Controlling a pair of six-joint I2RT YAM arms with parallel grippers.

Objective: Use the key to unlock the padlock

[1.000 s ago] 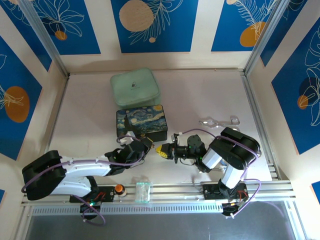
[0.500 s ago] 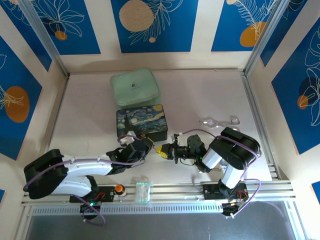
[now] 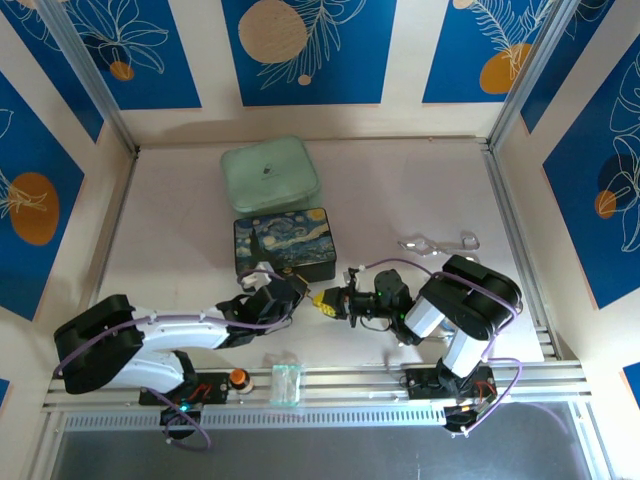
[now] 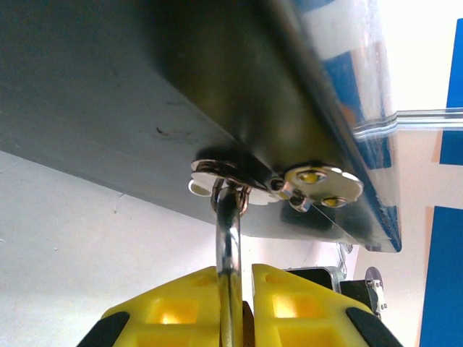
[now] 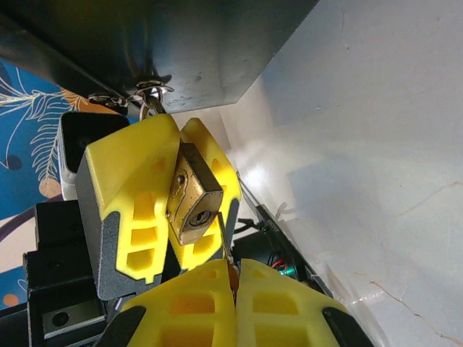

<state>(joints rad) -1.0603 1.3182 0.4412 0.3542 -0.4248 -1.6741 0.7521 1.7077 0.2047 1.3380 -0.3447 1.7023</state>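
Right wrist view, nearest thing first: what's there?
— Right gripper, at the bottom edge. Its yellow fingers are pressed together on a thin, edge-on sliver of metal, the key. Very little of it shows.

Where does the key's tip sit?
— Just beside the lower corner of the padlock, off the keyhole. The keyhole faces the camera.

And the padlock itself?
— Its brass body is tilted and clamped between the yellow fingers of the left gripper. Its top end points up at the latch on the dark box above.

Left wrist view?
— The yellow fingers are at the bottom, almost together. A silver shackle rises out of the narrow gap between them. It goes through a ring of the latch on the box's dark side. A round plate with two brassy rivets sits just beside that ring.

Top view, bases outward?
— Both arms bend inward. The two grippers meet tip to tip just in front of the box's near side. The padlock and key are too small to make out there. A pale green case sits right behind the box. A small clear piece lies on the table, well apart to the right.
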